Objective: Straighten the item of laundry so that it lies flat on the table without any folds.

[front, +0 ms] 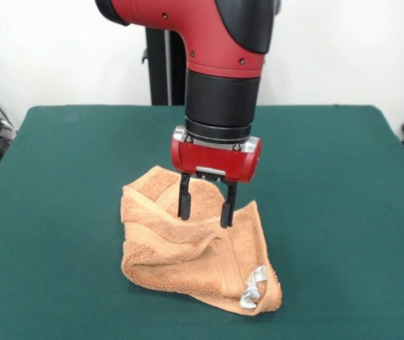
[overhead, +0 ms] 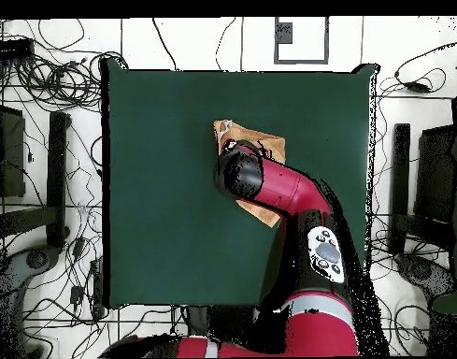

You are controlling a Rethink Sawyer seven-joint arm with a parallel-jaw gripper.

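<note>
With the gripper [front: 206, 210] spread open directly above the crumpled towel [front: 194, 248], which lies folded near the middle of the table [front: 343, 212], the fingers should pinch one upper layer only, so the fold can be drawn outward.

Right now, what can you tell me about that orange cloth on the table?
The towel is a small orange-tan terry cloth, soft and looped, with woven border bands. It lies crumpled and folded over itself on the green table, not flat. A small silvery label shows at its nearest corner. The open gripper stands right over its middle, fingertips at the cloth; whether they touch it I cannot tell.
</note>
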